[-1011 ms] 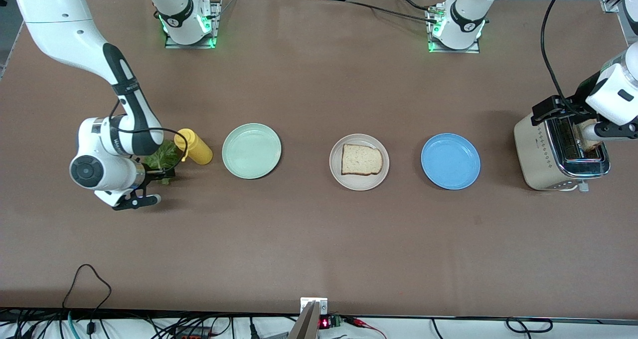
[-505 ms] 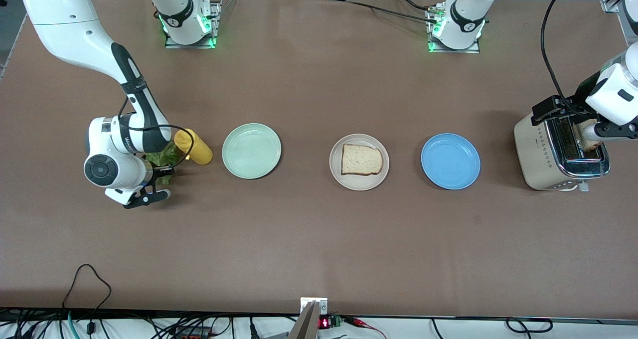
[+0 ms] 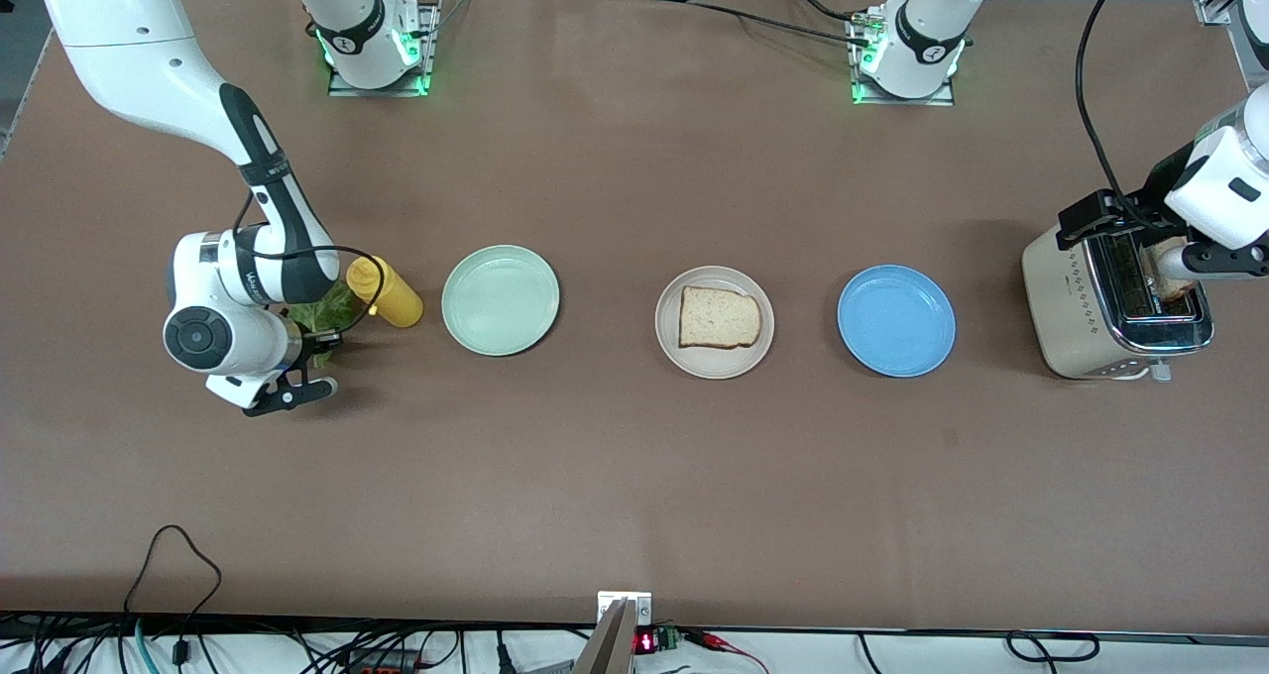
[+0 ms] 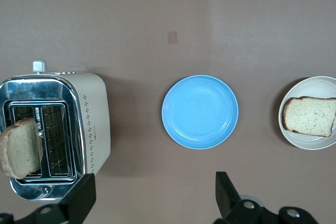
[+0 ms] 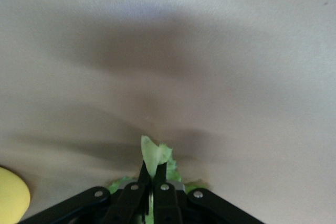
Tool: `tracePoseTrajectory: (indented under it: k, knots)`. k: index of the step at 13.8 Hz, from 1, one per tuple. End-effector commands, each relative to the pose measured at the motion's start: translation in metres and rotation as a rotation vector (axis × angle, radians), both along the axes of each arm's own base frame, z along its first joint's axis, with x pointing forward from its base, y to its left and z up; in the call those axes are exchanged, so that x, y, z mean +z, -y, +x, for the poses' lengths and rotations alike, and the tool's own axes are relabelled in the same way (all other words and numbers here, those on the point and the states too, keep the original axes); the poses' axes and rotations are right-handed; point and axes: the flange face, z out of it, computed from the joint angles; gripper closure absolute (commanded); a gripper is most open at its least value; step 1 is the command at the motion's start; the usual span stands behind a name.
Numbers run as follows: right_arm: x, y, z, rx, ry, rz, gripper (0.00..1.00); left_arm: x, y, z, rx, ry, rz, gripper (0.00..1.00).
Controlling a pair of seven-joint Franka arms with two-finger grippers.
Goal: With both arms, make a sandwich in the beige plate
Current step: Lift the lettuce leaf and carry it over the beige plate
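Observation:
One toasted bread slice [image 3: 720, 317] lies on the beige plate [image 3: 714, 363] at the table's middle. At the right arm's end, a green lettuce leaf [image 3: 325, 311] lies on the table beside a yellow bottle [image 3: 385, 292]. My right gripper [image 3: 319, 340] is low on the leaf and shut on it; the right wrist view shows the lettuce leaf [image 5: 154, 156] pinched between the closed fingers of the right gripper [image 5: 152, 174]. Another bread slice [image 3: 1176, 283] stands in the toaster [image 3: 1091, 307]. My left gripper [image 4: 153, 190] hangs open over the toaster [image 4: 79, 124].
A mint-green plate [image 3: 501, 300] sits between the yellow bottle and the beige plate. A blue plate [image 3: 896, 320] lies between the beige plate and the toaster. The left wrist view also shows the blue plate [image 4: 200, 112] and the beige plate [image 4: 310, 143].
My right gripper has closed on the lettuce leaf, after shifting slightly toward the yellow bottle. The left arm has not moved.

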Motion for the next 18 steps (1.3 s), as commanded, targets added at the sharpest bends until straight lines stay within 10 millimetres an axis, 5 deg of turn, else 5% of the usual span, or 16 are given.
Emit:
tracePoseTrajectory:
  k: [1,6,10,14,18]
  knots:
    - [0.035,0.005,-0.002,0.015,-0.004,-0.015,1.0,0.003,0.001,-0.001,0.001,-0.003,-0.004,0.0]
    - [0.142,0.031,-0.009,0.013,-0.057,-0.009,1.0,0.005,0.01,-0.001,-0.013,0.001,-0.003,0.0]
    - [0.238,0.025,-0.022,-0.072,-0.174,0.078,1.0,0.004,0.012,-0.001,-0.02,-0.002,-0.002,0.0]
    - [0.28,-0.017,-0.032,-0.258,-0.19,0.213,1.0,-0.003,0.014,0.003,-0.026,-0.009,-0.005,0.0]
    - [0.302,-0.125,-0.041,-0.544,-0.244,0.281,1.0,-0.025,-0.01,0.016,0.003,-0.035,-0.022,0.0]
